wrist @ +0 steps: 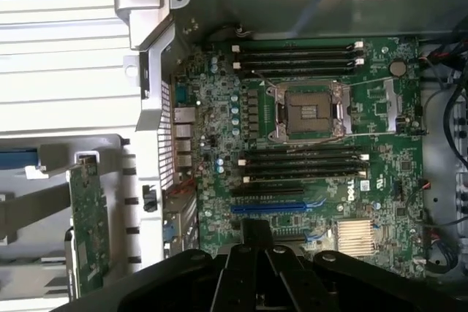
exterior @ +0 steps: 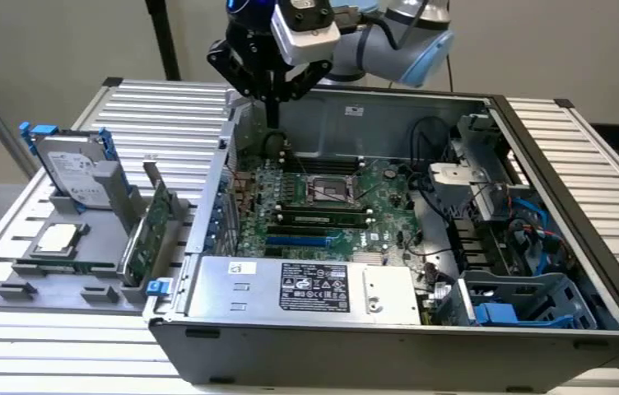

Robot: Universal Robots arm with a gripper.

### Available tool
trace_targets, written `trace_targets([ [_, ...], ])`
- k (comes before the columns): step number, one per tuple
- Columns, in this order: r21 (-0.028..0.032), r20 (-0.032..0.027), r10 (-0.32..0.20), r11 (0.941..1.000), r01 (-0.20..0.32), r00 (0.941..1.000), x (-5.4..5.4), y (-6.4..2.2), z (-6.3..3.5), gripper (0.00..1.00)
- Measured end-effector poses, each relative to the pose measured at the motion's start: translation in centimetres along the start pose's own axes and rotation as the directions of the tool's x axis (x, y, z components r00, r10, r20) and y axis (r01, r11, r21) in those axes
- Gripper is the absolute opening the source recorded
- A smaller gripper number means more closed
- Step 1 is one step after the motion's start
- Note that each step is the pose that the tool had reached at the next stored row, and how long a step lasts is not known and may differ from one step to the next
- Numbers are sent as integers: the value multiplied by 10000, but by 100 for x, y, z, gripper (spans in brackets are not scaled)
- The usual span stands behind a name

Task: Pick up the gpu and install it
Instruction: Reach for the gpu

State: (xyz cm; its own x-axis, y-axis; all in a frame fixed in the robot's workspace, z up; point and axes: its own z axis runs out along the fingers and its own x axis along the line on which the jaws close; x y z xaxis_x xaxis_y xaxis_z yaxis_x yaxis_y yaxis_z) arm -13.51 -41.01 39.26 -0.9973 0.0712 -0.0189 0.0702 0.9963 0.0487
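End effector [exterior: 273, 115] closed and empty, over computer case [exterior: 397, 354], gpu [exterior: 145, 234] apart in holder [exterior: 57, 292]

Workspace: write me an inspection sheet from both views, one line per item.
Surface: slatted table carrying an open computer case and a grey holder.
Job's things: gpu stands on edge in the holder, untouched; motherboard has a free blue slot.
Clutter: hard drive and processor chip on the holder.
Grippers: gripper shut, empty, over the motherboard.
Cables: black cables and blue cables inside the case.
Surroundings: plain wall; black pole and grey rod at the left.
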Motion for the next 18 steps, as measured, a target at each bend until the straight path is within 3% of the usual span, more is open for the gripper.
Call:
trace_targets([
  [18,2,0,1,10000,-1,10000,802,-240,21,0],
])
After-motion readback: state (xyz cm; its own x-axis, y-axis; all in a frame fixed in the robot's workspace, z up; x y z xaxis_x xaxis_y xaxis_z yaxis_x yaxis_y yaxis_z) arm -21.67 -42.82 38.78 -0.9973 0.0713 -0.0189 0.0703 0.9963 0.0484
